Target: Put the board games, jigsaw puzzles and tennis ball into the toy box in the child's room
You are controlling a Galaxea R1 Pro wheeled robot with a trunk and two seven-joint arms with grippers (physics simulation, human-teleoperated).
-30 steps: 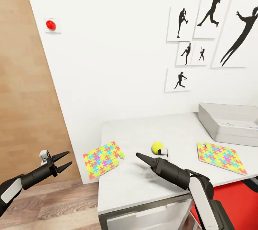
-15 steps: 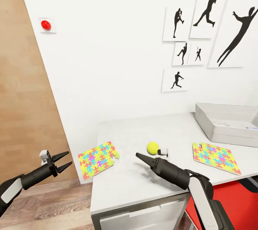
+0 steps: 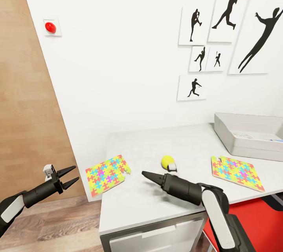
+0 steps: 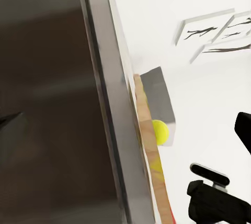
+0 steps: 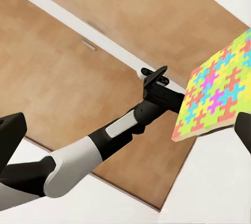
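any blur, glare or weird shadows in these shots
Head view: sharp, flat even light, a faint shadow under the right hand on the table, no glare. Left wrist view: tilted, the dark table side soft and featureless. Right wrist view: crisp on the left hand and jigsaw puzzle.

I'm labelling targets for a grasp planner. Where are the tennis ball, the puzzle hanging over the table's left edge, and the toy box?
tennis ball (image 3: 167, 161): head view, middle of its yellow-green surface.
left jigsaw puzzle (image 3: 107, 173): head view, centre of the patterned square.
toy box (image 3: 239, 150): head view, its near grey side wall.

Bright, even, sharp render; soft shadows on the table (image 3: 157, 205), no glare.
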